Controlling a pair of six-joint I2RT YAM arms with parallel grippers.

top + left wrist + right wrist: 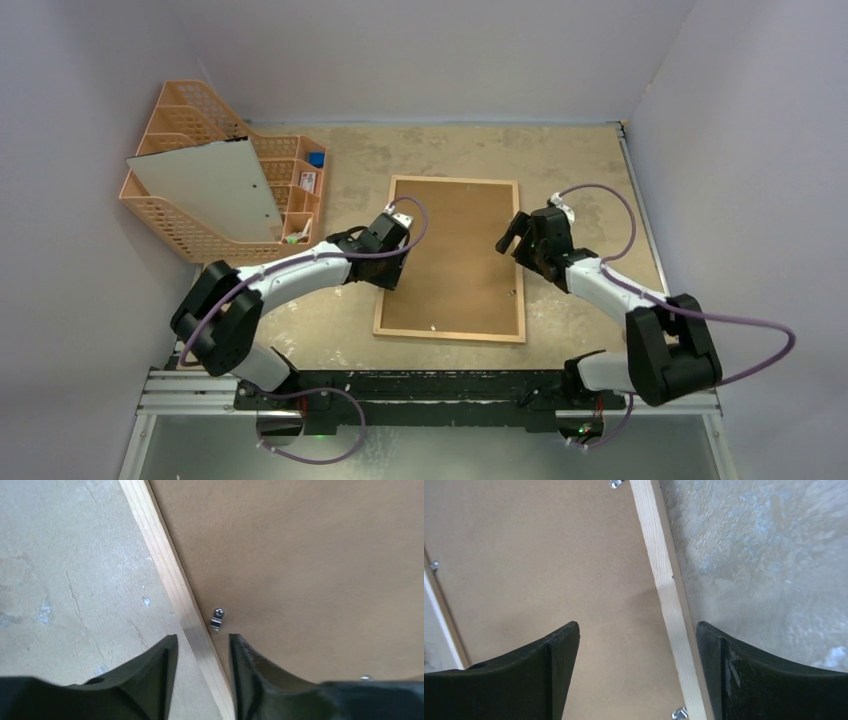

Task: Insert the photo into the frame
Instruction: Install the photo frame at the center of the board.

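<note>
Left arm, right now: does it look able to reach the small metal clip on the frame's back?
Probably yes: the left gripper hangs open just short of the clip, nothing between them.

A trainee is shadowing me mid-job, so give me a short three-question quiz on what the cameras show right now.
1. True or false: the thin light-wood rectangular picture frame lies flat with a brown hardboard panel facing up.
2. Whose jaws stand wider apart? A: the left gripper. B: the right gripper.
3. Fill in: the pale grey blank sheet leans in the orange plastic mesh organizer at the back ____ of the table.
Key: 1 true; 2 B; 3 left.
</note>
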